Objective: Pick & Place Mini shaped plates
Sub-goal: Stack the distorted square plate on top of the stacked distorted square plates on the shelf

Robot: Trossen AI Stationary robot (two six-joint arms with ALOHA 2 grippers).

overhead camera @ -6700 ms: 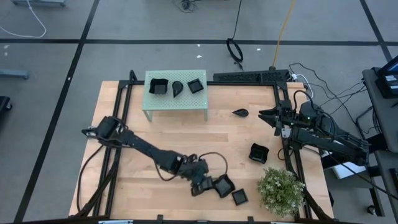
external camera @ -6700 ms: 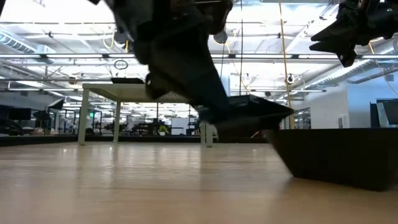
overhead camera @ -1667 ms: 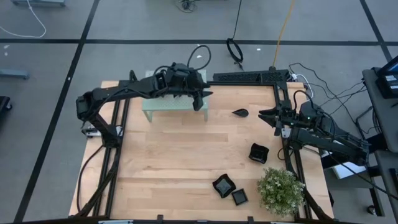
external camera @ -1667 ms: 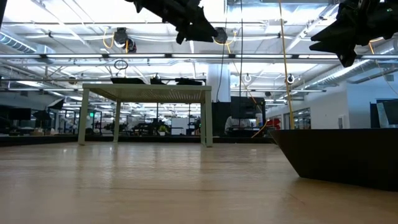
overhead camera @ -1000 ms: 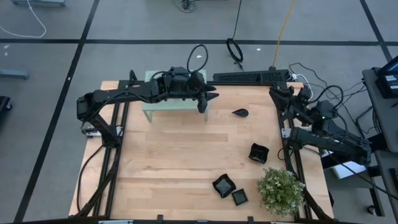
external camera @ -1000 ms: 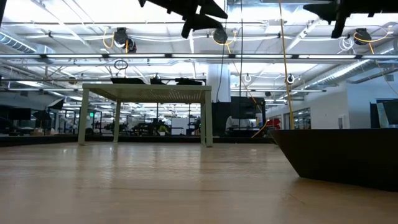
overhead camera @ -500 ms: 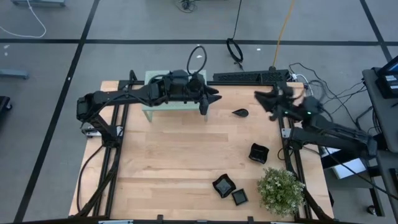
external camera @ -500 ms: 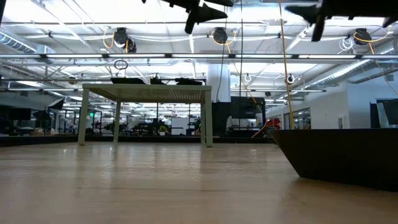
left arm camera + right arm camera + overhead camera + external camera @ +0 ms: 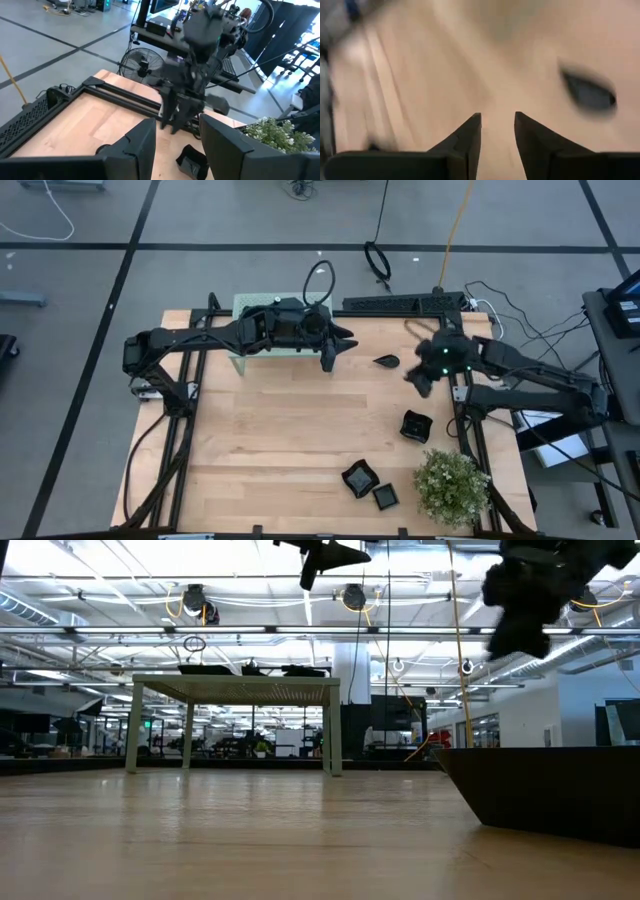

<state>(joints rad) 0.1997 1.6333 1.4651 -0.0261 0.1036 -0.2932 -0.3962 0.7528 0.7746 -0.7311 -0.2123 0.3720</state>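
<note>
from above, your left gripper (image 9: 341, 340) hung by the green platform (image 9: 243, 307); your right gripper (image 9: 415, 380) hovered beside the teardrop plate (image 9: 387, 361). both wrist views showed fingers (image 9: 470, 135) spread, empty, the plate (image 9: 590, 92) on the table.

Table top (image 9: 280, 420): pale blond wood, plank-striped. Mini shaped plates: glossy black, teardrop plate (image 9: 387, 361), square plate (image 9: 415, 426). Platform (image 9: 242, 305) at 12 o'clock: pale green. Plant (image 9: 452, 485) at 5 o'clock: green, white-flecked. Both arms: dark. Floor: grey, black lines.
</note>
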